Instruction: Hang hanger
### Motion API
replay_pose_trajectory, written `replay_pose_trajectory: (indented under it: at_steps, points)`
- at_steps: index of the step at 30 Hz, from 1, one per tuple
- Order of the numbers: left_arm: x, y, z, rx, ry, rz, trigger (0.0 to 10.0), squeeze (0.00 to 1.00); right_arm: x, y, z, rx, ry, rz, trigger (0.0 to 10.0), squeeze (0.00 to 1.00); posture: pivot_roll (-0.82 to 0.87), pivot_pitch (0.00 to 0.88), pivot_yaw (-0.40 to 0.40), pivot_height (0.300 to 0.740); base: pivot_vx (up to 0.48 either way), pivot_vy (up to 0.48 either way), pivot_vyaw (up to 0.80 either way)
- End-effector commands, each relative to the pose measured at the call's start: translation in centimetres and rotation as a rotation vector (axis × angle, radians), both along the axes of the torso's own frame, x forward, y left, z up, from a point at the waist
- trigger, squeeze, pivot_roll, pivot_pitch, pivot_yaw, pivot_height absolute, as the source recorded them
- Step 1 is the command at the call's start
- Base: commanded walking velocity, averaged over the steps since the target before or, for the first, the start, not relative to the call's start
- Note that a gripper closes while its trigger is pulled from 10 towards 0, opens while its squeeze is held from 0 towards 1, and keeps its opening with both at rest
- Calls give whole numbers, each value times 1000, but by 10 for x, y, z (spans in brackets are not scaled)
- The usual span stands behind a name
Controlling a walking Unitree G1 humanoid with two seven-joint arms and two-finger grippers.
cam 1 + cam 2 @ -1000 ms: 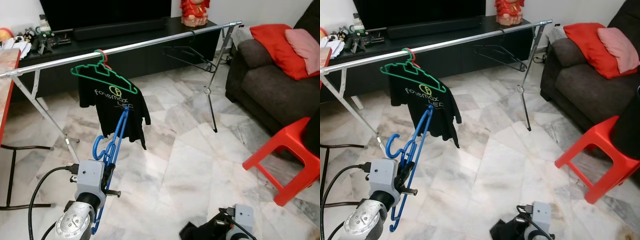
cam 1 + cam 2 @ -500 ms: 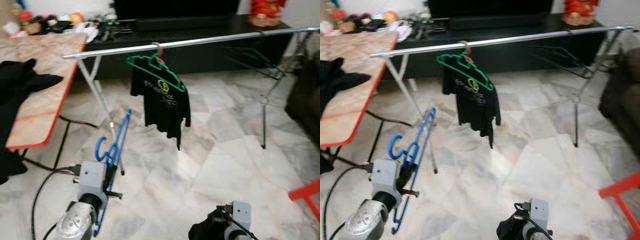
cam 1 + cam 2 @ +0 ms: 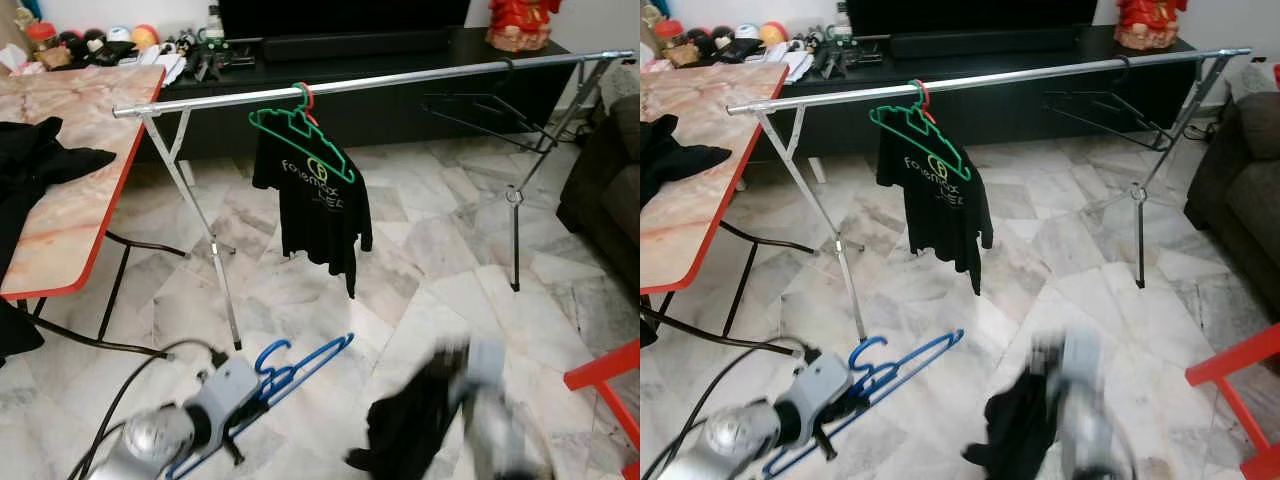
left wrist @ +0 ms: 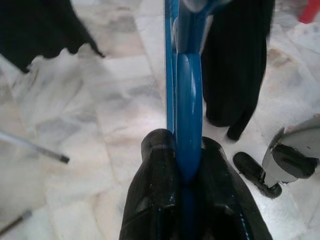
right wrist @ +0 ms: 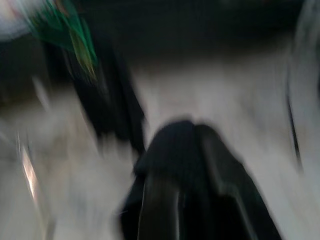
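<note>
A silver clothes rail (image 3: 400, 80) spans the room at chest height. On it hang a green hanger (image 3: 300, 130) carrying a black printed T-shirt (image 3: 315, 200) and, further right, an empty black hanger (image 3: 480, 105). Low at the left, my left gripper (image 3: 245, 390) is shut on a blue hanger (image 3: 305, 362), which lies nearly level above the floor and points right. In the left wrist view the black fingers (image 4: 160, 165) clamp the blue hanger (image 4: 189, 90). My right gripper (image 3: 450, 378), blurred, is shut on a black garment (image 3: 410, 430) that dangles from it.
A red-edged marble table (image 3: 70, 190) with black clothes (image 3: 40, 165) stands at the left. Rack legs (image 3: 205, 240) reach the floor on both sides. A dark TV console (image 3: 400, 100) is behind the rail. At the right are a sofa (image 3: 615, 170) and a red stool (image 3: 605, 375).
The camera has swung left. My left gripper has tipped the blue hanger from upright to nearly level. My right gripper has lifted with the black garment and is blurred.
</note>
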State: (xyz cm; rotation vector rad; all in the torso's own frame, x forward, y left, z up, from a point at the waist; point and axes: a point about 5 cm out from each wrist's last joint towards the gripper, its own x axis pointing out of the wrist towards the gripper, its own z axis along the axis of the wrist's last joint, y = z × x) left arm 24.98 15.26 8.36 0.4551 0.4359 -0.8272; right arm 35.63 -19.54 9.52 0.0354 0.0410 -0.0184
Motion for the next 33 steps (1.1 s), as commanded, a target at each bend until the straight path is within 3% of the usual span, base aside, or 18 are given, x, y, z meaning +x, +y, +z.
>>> replay_pose_trajectory:
  at_steps: [1,5,9,15,23,33]
  points:
    - [-3,5,-12,70,85,-38,10000,0,-7,9,-17,-9,77,71,10000,0,41,133,-7,740,0,0,0]
    - [6,4,-11,113,95,-75,10000,0,-2,19,-9,-20,55,170,10000,0,36,133,-13,740,0,0,0]
    - [19,-8,-5,99,89,-113,10000,0,-1,29,-12,-70,126,265,10000,0,32,131,-18,740,0,0,0]
    - [22,-21,-1,53,101,-164,10000,0,-5,32,-22,-89,181,284,10000,0,31,131,-22,740,0,0,0]
    - [34,-30,2,24,55,-94,10000,0,-4,36,-21,-83,187,303,10000,0,23,117,-20,740,0,0,0]
    - [34,-33,7,-93,45,-1,10000,0,-7,46,-26,-63,202,324,10000,0,33,100,-18,740,0,0,0]
